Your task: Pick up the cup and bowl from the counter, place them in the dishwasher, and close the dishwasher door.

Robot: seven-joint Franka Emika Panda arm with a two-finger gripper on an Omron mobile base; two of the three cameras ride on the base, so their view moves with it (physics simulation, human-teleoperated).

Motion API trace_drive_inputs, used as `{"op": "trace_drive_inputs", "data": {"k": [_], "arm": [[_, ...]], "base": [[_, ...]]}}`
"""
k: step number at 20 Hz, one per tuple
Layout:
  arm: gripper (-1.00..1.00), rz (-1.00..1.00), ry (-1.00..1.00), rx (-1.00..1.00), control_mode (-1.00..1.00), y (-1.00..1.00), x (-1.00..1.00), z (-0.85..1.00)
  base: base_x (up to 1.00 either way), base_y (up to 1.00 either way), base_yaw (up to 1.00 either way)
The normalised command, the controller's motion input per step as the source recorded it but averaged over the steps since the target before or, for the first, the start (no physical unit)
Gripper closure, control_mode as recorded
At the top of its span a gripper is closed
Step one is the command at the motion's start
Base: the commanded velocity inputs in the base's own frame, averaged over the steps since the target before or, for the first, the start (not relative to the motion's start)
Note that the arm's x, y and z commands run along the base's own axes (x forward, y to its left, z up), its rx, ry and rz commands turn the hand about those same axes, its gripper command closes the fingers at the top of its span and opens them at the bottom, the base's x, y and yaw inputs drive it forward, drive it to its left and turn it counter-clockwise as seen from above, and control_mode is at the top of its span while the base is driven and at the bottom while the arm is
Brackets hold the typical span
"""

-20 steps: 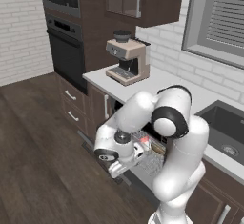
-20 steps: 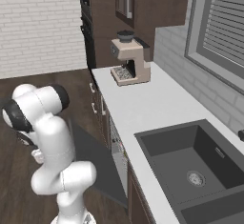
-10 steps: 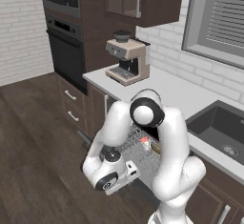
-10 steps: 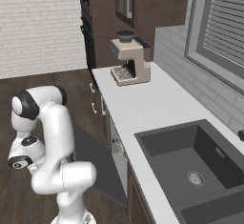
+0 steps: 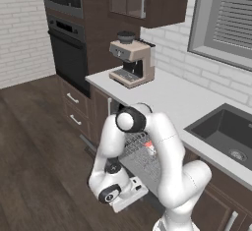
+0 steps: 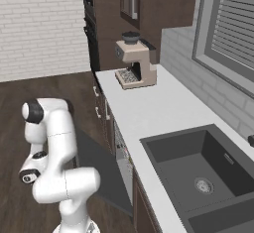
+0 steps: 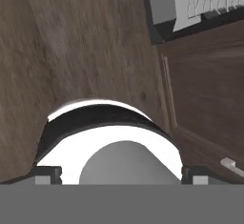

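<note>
The flat dark dishwasher door (image 6: 101,170) hangs open beside my arm, with the silver wire rack (image 5: 142,149) above it. I cannot tell my gripper's (image 5: 129,193) state. Pushing off-centre, I risk slipping past the door.

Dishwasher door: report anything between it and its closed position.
The silver wire rack, holding the red-topped cup, seems to jut out over the open dishwasher door; it would likely block closing. Nothing else visible.

Coffee machine (image 5: 130,63) nr wall oven (image 5: 69,53); wood floor (image 5: 34,146).
</note>
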Motion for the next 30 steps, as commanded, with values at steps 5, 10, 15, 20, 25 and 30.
{"op": "trace_drive_inputs", "data": {"k": [5, 10, 15, 20, 25, 30], "arm": [[-1.0, -0.03, 0.03, -0.72, -1.0, 1.0, 1.0, -0.79], [-1.0, 0.0, -0.02, -0.69, -1.0, 1.0, 0.84, -0.35], [-1.0, 0.09, -0.17, -0.71, -1.0, 1.0, 0.07, -0.01], [-1.0, 0.16, -0.26, -0.66, -1.0, 1.0, 0.0, 0.01], [-1.0, 0.04, -0.12, -0.47, -1.0, 1.0, 0.28, 0.4], [-1.0, 0.0, 0.01, -0.36, -1.0, 1.0, 0.33, 0.51]], "base": [[0.0, 0.0, 0.0], [0.0, 0.0, 0.0], [0.0, 0.0, 0.0], [0.0, 0.0, 0.0], [0.0, 0.0, 0.0], [0.0, 0.0, 0.0]]}}
